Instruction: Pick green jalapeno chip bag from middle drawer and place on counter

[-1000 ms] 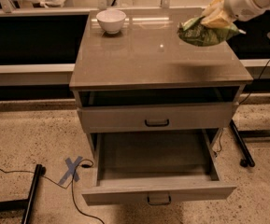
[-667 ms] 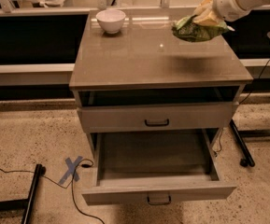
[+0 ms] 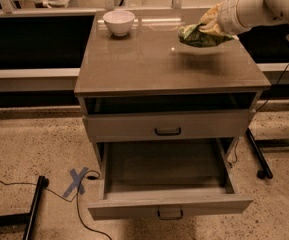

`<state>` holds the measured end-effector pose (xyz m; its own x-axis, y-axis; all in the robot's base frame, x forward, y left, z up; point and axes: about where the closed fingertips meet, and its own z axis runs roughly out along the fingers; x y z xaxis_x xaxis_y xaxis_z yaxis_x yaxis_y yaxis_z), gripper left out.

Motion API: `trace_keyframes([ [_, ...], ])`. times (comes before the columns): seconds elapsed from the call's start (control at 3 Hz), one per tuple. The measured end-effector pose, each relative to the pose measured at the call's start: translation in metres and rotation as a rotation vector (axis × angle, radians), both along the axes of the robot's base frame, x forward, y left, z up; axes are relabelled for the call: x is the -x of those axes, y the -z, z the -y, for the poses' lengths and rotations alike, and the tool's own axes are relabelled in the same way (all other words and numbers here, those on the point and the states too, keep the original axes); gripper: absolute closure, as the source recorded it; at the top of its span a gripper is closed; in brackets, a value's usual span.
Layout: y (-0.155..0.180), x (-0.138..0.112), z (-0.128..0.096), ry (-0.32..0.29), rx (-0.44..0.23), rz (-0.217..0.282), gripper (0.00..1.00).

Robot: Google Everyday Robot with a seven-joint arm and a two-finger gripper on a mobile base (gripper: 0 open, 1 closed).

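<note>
Gripper over the right rear of the counter, opening to release the green jalapeno chip bag, which hangs just below and left of it, clear of the surface. White bowl at rear left, well apart from the bag. Middle drawer stands open below

Upper right of the frame: the gripper opens to release the green jalapeno chip bag just above the counter, a shadow beneath it. A white bowl sits at the counter's upper-left corner. Low in the frame, the middle drawer stands pulled out below the taller-fronted drawer. A blue tape cross marks the floor, lower left.
</note>
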<state>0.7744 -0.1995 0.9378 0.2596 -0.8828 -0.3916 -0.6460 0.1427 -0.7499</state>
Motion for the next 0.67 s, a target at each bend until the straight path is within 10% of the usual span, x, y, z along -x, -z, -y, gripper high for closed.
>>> trace_keyframes([
  [0.67, 0.0053, -0.0034, -0.0051, -0.006, -0.002, 0.004, 0.11],
])
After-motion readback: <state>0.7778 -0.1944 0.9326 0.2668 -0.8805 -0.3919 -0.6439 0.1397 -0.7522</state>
